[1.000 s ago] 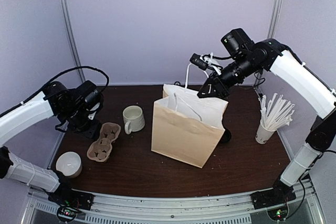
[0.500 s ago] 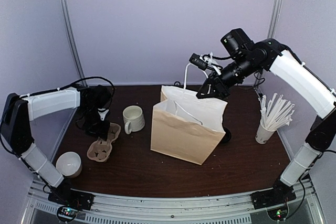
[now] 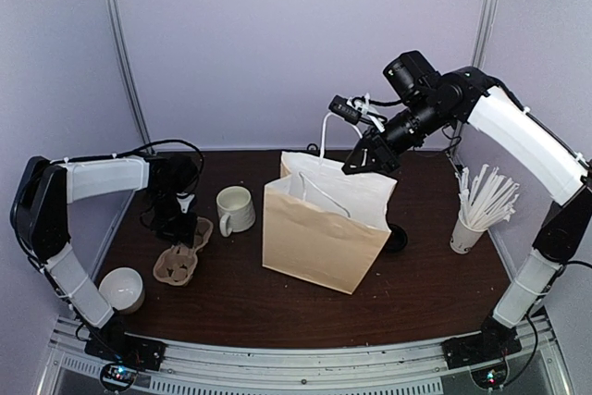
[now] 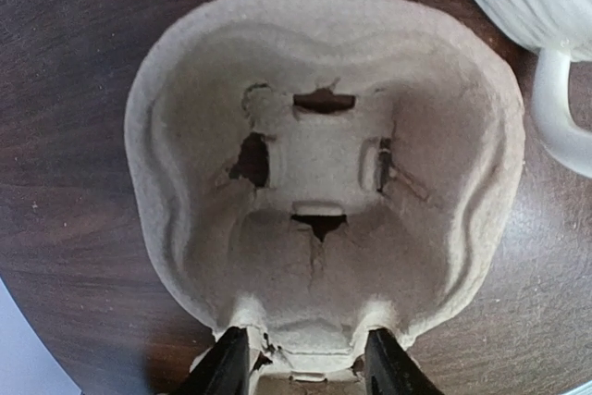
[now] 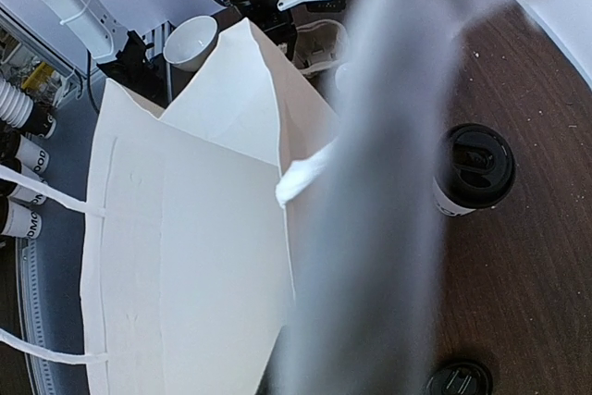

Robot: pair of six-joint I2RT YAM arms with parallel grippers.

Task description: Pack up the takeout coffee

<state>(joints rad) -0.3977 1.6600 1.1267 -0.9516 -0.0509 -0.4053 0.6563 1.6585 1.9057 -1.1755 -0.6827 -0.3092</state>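
Note:
The takeout coffee (image 5: 474, 171), a white cup with a black lid, stands on the dark table behind the paper bag (image 3: 319, 233); from the top view only its dark edge (image 3: 396, 239) shows. My right gripper (image 3: 368, 156) is shut on the bag's back rim at the open mouth. In the right wrist view a blurred grey strip hides the fingers. My left gripper (image 4: 307, 363) is down on the pulp cup carrier (image 4: 324, 164), its two fingers pressed on either side of the carrier's middle ridge.
A cream mug (image 3: 235, 209) stands right of the carrier. A white cup of straws (image 3: 467, 228) is at the right edge, a white cup (image 3: 121, 289) at the near left. A second black lid (image 5: 460, 378) lies near the coffee.
My left arm swung in and lowered its gripper onto the carrier, and the jaws narrowed around its ridge. The right gripper drew the bag slightly left.

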